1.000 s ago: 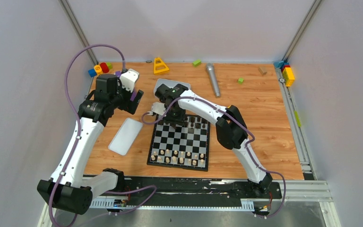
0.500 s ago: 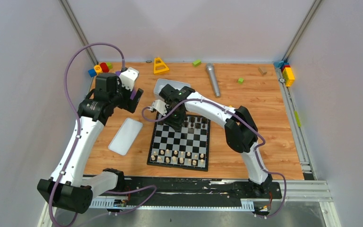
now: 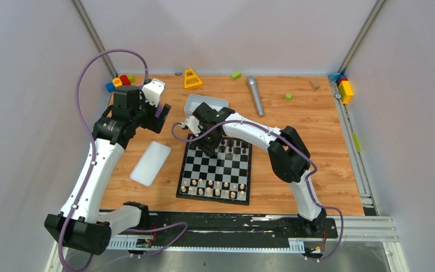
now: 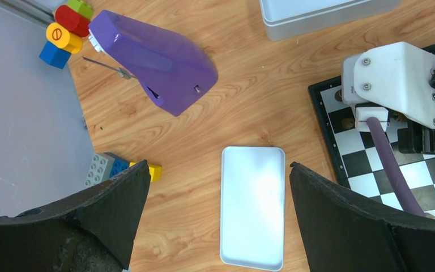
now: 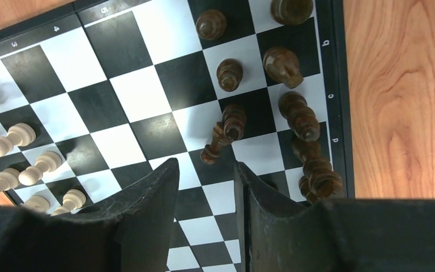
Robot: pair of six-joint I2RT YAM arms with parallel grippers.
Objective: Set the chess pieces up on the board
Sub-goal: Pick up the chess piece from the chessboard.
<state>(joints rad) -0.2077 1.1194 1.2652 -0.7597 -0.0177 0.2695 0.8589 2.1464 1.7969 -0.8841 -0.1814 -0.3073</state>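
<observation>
right gripper (image 5: 207, 167): half-open with nothing between its fingers. Since a second ago you have slid it left along the board's far rows, and it now hangs over the far-left squares.
tipped piece (image 5: 222, 136): one dark piece lies slanted on the squares just beyond the fingertips, not touching them.
dark pieces (image 5: 286, 65): the others stand along the board's far edge.
pale pieces (image 3: 215, 187): two rows at the board's near edge, unchanged.
board (image 3: 204, 168): mid-desk (image 3: 311, 130), toward the near edge, and it has not moved.
left gripper (image 4: 218, 170): spread wide and empty above the lid (image 4: 253, 207), toward the desk's left edge. It has barely shifted.
tray (image 3: 204, 102): just beyond the board's far-left corner, more uncovered than before.
</observation>
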